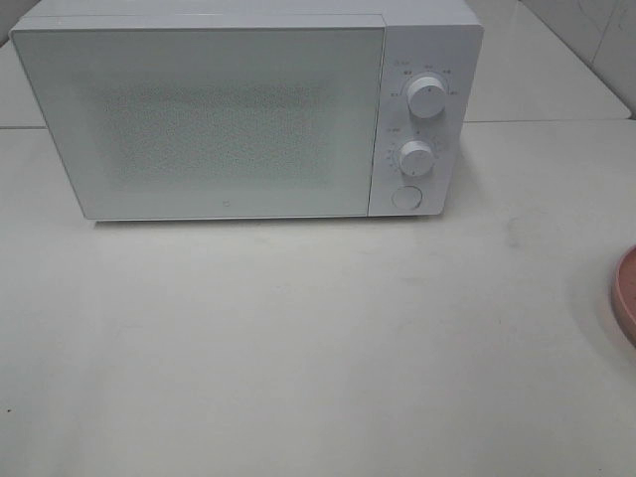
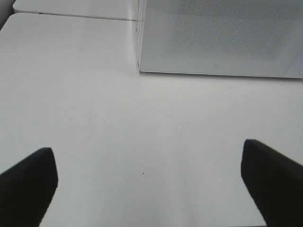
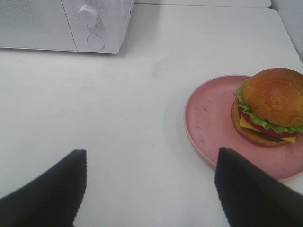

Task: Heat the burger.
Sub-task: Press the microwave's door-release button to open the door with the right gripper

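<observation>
A: The microwave (image 1: 199,119) is seen filling the upper left of the high view, door shut, with two dials and a round button (image 1: 405,198) stacked on the panel just right of centre.

B: And the burger (image 3: 270,106) is not caught in that view at all. Only a sliver of the pink plate (image 1: 626,298) is shown at the right edge, mid-height. In the right wrist view the burger is found sitting upright on that plate, off toward one side of it, well apart from the microwave.

A: The right gripper (image 3: 152,161) is held over the table (image 1: 298,348), fingers spread wide, nothing between them. The plate lies near one finger and is not touched.

B: Same for the left gripper (image 2: 149,163): fingers parted wide, nothing pinched, the microwave's front corner faced across open table.

A: So nothing has been started, by the look of it. The door is judged to be the first job.

B: Agreed. The round button is probably the release. It should be pressed squarely with one fingertip, and the door's swing left unobstructed. Which arm is meant for it cannot be told.

A: As for the burger, the plate's rim is likely the safer hold. The glossy bun could be crushed or pushed off if squeezed. The plate should be carried level so the stack is not tipped.
</observation>
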`<state>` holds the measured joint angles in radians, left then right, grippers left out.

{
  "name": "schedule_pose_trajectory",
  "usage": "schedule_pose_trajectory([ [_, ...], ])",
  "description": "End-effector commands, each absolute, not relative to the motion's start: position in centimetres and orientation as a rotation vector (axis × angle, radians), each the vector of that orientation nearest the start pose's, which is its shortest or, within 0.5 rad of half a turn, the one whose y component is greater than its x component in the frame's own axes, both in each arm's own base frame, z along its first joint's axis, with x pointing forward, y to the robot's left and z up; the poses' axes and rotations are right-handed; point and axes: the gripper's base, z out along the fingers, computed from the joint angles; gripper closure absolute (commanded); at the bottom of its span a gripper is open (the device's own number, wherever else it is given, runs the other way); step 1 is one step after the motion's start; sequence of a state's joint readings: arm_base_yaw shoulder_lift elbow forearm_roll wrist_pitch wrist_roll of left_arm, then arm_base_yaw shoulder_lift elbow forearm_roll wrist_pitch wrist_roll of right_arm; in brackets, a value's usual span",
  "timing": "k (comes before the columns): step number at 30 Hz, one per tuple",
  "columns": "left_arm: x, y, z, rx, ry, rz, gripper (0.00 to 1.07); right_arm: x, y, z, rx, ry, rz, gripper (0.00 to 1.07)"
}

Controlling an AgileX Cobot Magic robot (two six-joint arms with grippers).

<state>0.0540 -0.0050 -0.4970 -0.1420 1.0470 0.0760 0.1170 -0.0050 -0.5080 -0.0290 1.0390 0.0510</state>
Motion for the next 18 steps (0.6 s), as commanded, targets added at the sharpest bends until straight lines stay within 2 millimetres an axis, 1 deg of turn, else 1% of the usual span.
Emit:
schedule_pose_trajectory([
  [1, -0.72, -1.17, 27.81, 0.026, 1.991, -0.086, 0.09, -0.91, -0.41, 28.11, -0.057, 1.982, 0.06, 0.33],
  [14, -0.72, -1.17, 27.81, 0.026, 1.991, -0.086, 0.09, -0.89, -0.41, 28.11, -0.054, 1.983, 0.062, 0.33],
  [16, -0.72, -1.17, 27.81, 0.026, 1.991, -0.086, 0.09, -0.53, -0.18, 28.78, -0.035, 1.978, 0.103, 0.33],
  [18, -0.72, -1.17, 27.81, 0.026, 1.991, -0.086, 0.09, -0.3, -0.12, 29.02, -0.029, 1.973, 0.114, 0.33],
])
